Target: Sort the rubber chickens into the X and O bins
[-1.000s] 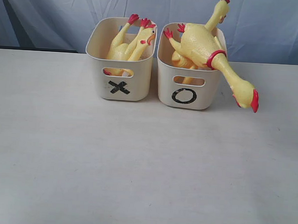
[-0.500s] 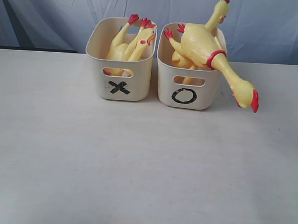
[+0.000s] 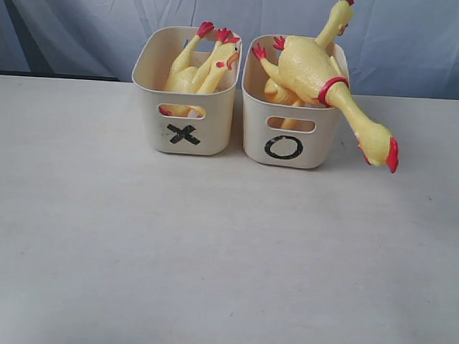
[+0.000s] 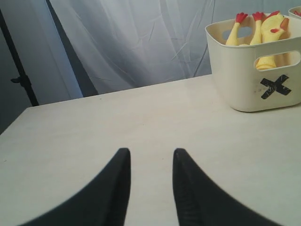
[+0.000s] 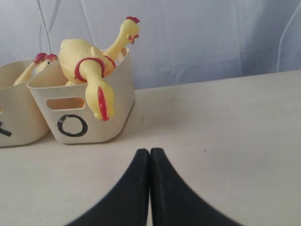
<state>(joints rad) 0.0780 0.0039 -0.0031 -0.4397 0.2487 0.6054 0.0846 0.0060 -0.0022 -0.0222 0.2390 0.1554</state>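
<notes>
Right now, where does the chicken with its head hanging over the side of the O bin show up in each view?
Exterior view: the hanging chicken lies across the O bin, right of centre, head drooping outside the bin's right side.
Left wrist view: not in it.
Right wrist view: the same chicken on the O bin, head hanging near the O mark.
Shared landmark: the X bin, in all three.

Closed end effector (image 5: 150,151) before O bin (image 5: 122,96)
</notes>
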